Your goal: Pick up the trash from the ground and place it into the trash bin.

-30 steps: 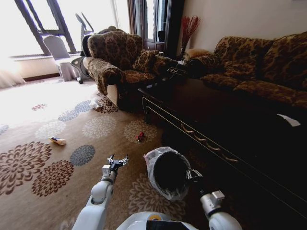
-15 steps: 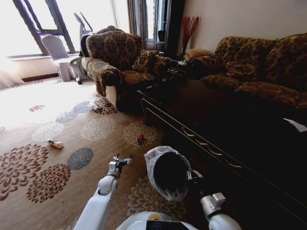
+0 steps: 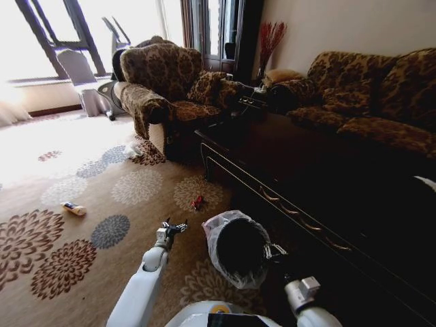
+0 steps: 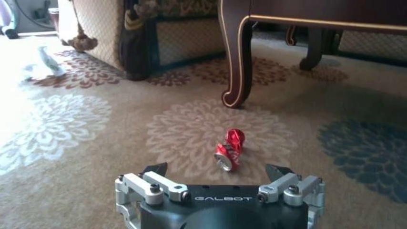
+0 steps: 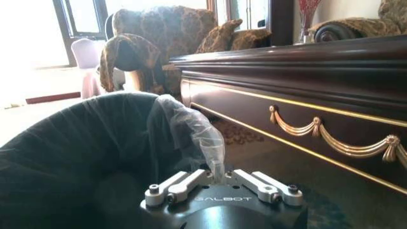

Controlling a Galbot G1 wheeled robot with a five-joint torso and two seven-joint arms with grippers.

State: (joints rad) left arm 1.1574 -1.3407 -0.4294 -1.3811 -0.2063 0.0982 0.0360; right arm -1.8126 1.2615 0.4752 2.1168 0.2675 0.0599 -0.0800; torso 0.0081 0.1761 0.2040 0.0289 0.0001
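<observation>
While the robot faced a living room with a tan carpet (image 3: 82, 279) covered in big flower medallions, the left pincer (image 3: 171, 227) hung just above the floor with its fingers spread wide and nothing between them. A crushed red drink can (image 4: 229, 149) lay on a pale flower pattern right ahead of that pincer, apart from it, near the curved leg of the long dark wood coffee table (image 3: 320, 184) with gold trim. Off to the left on the carpet sat a yellowish wrapper-like piece (image 3: 73, 208), and farther back a white plastic bag (image 3: 133, 150) lay beside the patterned armchair (image 3: 167, 88). The trash bin (image 3: 238, 248), black with a whitish liner, was on the floor just right of the left arm and close to the coffee table. The right pincer (image 5: 219, 179) was clamped on a fold of the liner at the bin's rim. A matching sofa (image 3: 368, 102) ran along the wall, and bright windows lit the far left
</observation>
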